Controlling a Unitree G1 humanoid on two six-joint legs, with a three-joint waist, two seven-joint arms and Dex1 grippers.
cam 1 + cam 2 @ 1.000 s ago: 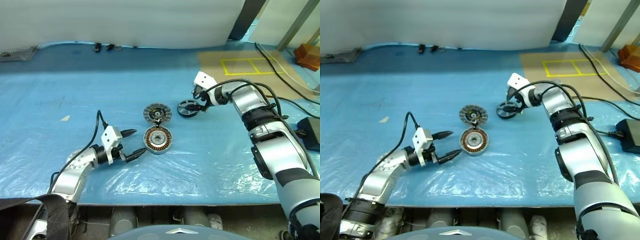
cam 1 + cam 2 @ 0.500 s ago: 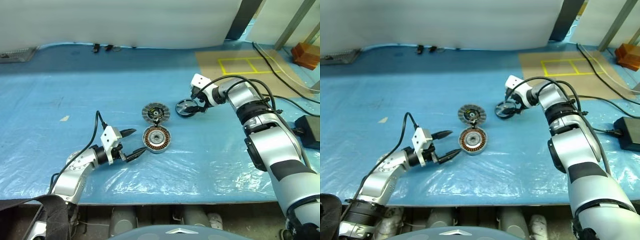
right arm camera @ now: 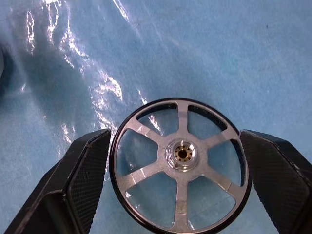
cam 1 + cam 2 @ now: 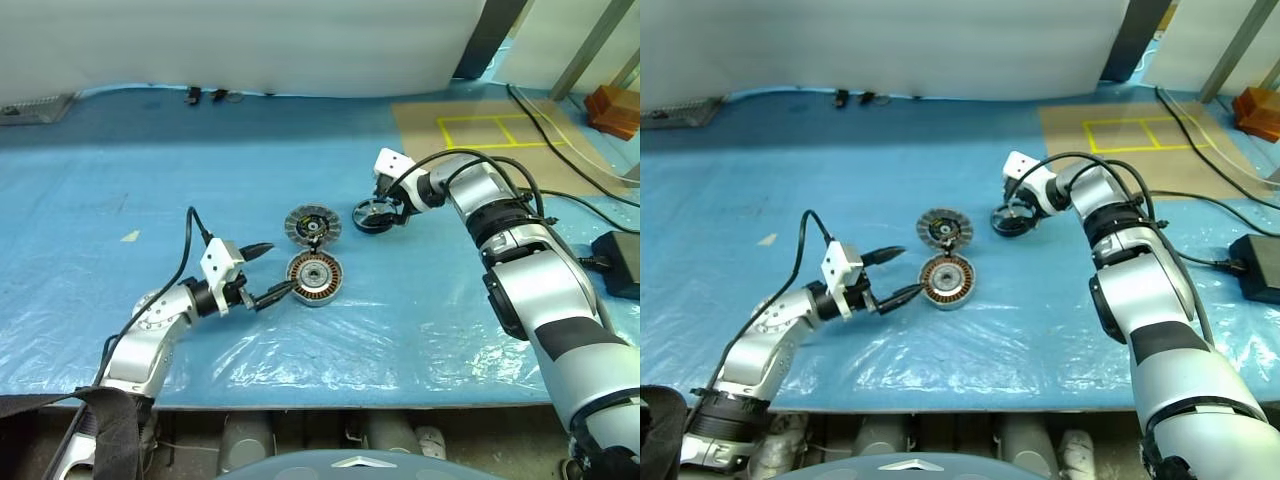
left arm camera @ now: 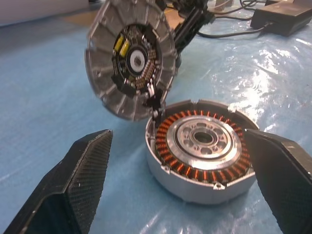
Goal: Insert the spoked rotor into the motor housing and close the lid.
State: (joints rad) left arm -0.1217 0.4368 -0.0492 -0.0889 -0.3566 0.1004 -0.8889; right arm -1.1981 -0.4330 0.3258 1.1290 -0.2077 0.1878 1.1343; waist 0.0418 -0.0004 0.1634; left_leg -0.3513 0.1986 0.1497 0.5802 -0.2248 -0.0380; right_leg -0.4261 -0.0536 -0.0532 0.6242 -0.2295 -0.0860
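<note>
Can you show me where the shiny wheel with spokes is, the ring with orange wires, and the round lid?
Rotor (image 3: pixel 183 154), right wrist view, on its central hub.
Housing (image 5: pixel 202 138), left wrist view, on its inner silver ring.
Lid (image 5: pixel 135 59), left wrist view, on its dark centre.

Open blue sheet (image 4: pixel 420 300) around housing (image 4: pixel 316 278); tilted lid (image 4: pixel 313 225) touching its far rim.

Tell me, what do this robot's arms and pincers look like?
Both arms are smooth silver-grey shells with black joint bands. Each wrist carries a small white box, with black cables looping along the arm. The left gripper and right gripper each have two tapered black fingers with a finely textured, woven-looking surface.
</note>
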